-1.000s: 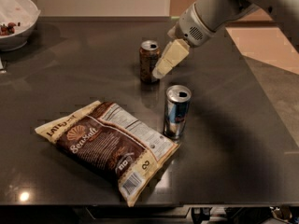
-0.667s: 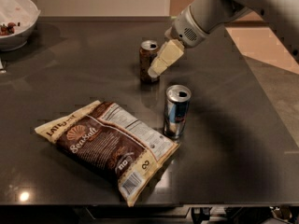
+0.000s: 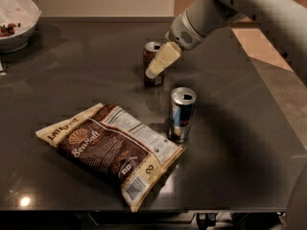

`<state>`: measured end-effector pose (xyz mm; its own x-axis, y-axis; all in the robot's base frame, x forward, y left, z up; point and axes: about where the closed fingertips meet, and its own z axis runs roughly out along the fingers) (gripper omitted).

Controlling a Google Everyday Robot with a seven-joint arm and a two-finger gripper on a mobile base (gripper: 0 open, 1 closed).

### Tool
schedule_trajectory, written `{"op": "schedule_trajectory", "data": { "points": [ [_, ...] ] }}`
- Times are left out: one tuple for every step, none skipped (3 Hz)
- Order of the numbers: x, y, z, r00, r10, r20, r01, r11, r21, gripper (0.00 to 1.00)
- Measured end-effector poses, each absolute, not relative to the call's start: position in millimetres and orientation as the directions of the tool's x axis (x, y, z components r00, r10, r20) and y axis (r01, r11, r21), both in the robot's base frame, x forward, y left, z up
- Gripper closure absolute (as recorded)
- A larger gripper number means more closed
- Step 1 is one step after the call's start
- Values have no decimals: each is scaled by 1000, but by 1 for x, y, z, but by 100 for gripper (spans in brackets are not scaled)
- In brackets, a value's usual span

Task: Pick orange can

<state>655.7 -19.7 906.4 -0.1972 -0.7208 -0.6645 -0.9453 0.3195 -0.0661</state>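
The orange can is short and brownish-orange with a silver top. It stands upright on the dark table, toward the back middle. My gripper reaches down from the upper right on the grey arm. Its cream-coloured end lies across the can's right and front side as seen from here. Whether it touches the can does not show. The can stands on the table.
A taller blue-and-silver can stands just in front of the orange can, to the right. A brown chip bag lies at the front left. A white bowl with food sits at the back left corner. The table's right edge runs close by.
My gripper has moved a little to the left, from beside the orange can's right side to across its front. The cans and the bag have not moved.
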Motion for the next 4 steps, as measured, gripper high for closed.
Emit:
{"op": "schedule_trajectory", "data": {
  "points": [
    [659,-18,905,-203,-724,-660,-944,324,-65,18],
    [660,-16,905,-206,-721,-662,-944,324,-59,41],
    [659,-17,908,-210,-710,-672,-942,330,-55,64],
    [649,-24,926,-196,-701,-686,-942,330,-68,88]
  ]
}}
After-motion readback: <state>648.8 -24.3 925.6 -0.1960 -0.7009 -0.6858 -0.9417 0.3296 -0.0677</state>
